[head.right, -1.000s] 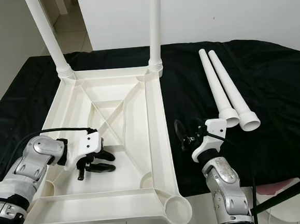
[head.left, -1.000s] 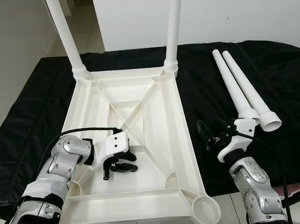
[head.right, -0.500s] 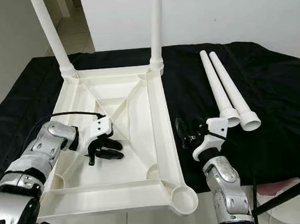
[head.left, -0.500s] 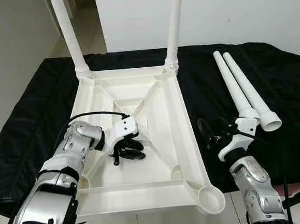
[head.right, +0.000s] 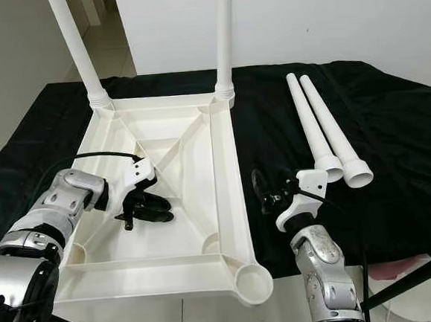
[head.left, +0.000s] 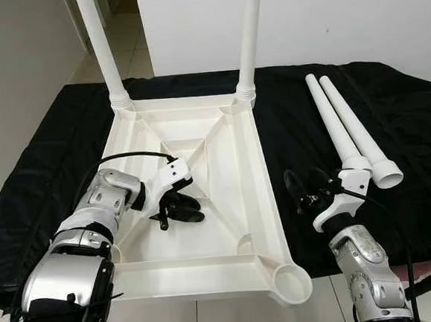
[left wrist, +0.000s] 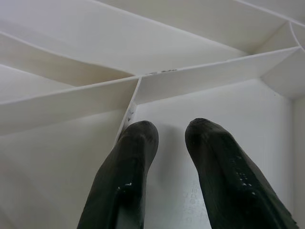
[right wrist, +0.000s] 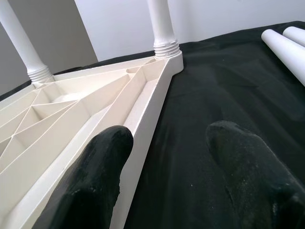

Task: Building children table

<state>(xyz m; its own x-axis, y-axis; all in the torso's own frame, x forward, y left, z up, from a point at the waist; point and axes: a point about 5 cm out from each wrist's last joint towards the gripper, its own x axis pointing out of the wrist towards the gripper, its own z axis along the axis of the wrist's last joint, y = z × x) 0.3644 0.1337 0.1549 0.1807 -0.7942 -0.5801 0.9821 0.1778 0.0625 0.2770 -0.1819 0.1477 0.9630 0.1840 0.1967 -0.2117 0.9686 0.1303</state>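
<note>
Left gripper (head.left: pixel 180 211): jaws narrowly parted, empty, inside the upturned white plastic ribbed tabletop (head.left: pixel 233 148), tips near a rib junction. Right gripper (head.left: pixel 305 191): jaws wide, empty, just beside the tabletop's right rim. On the black-covered counter (head.left: pixel 414 123), two loose white tapered plastic legs (head.left: pixel 345 130) close together. Probably light, stiff, slippery; best gripped near the wide ends.
</note>
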